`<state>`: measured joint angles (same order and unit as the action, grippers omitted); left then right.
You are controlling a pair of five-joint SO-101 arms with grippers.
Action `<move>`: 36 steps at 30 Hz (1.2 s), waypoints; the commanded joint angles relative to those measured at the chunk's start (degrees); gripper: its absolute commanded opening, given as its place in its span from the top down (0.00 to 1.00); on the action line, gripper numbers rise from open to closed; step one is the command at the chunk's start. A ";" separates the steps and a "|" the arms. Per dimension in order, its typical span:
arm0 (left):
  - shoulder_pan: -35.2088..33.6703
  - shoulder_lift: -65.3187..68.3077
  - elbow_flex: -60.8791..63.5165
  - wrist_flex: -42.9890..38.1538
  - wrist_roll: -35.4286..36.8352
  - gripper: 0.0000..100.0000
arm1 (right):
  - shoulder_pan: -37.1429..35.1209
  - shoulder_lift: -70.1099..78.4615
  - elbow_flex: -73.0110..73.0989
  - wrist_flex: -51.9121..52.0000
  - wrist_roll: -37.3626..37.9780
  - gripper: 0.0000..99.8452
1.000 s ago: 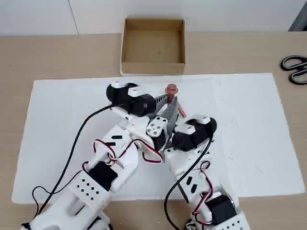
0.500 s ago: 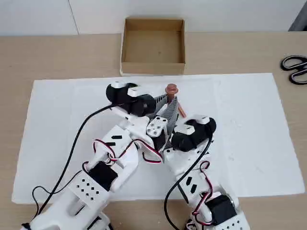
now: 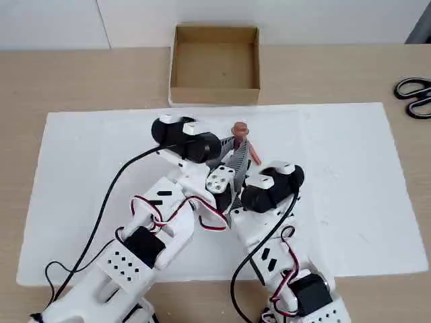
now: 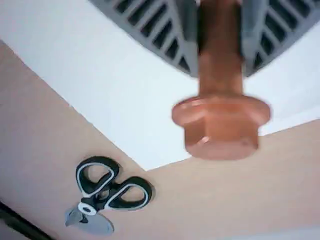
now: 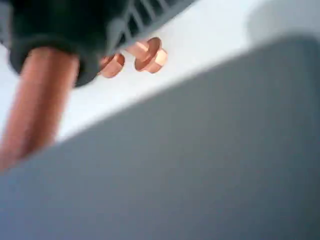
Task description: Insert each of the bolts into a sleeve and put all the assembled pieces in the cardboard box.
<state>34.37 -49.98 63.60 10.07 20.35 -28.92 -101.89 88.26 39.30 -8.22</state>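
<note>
1. The left hand (image 3: 232,139) is closed on a copper-coloured bolt (image 4: 220,115). Its ribbed grey fingers clamp the shank and the flanged hex head sticks out free. The bolt is held over the white sheet (image 3: 350,188), a little in front of the cardboard box (image 3: 214,96).
2. The right hand (image 3: 242,149) sits close against the left one. Judging by the right wrist view, it is clamped on a sleeve (image 5: 37,110), a plain black tube.
3. The step in hand looks like mating the two. To do it well, shank and bore should share one line before either arm pushes. In the high view they seem angled to each other, so squaring them up comes first.
4. The sleeve can only go on from the end opposite the head. The views do not show how much of that end is bare, so the left grip may need shifting.
5. Two more flanged pieces (image 5: 147,54), probably bolts, lie on the sheet. The box looks empty, so I judge the task is at an early stage.
6. No brand, label or writing can be read on the box, the arms, or the scissors (image 3: 414,94) lying well apart on the surface (image 3: 81,81).
</note>
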 commanded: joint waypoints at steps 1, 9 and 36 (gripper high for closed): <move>-0.18 -2.29 -0.40 0.09 -0.53 0.99 | 1.10 -0.48 -0.18 -1.27 -0.26 1.00; -0.26 -2.29 -0.40 2.55 -0.53 0.99 | 1.19 -0.48 -0.26 -1.27 -0.26 1.00; -3.43 -1.93 -0.31 9.32 -0.26 0.99 | 1.19 -0.48 -0.35 -1.27 -0.26 1.00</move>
<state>33.23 -51.12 63.52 18.77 20.35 -28.48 -101.80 88.44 39.30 -8.22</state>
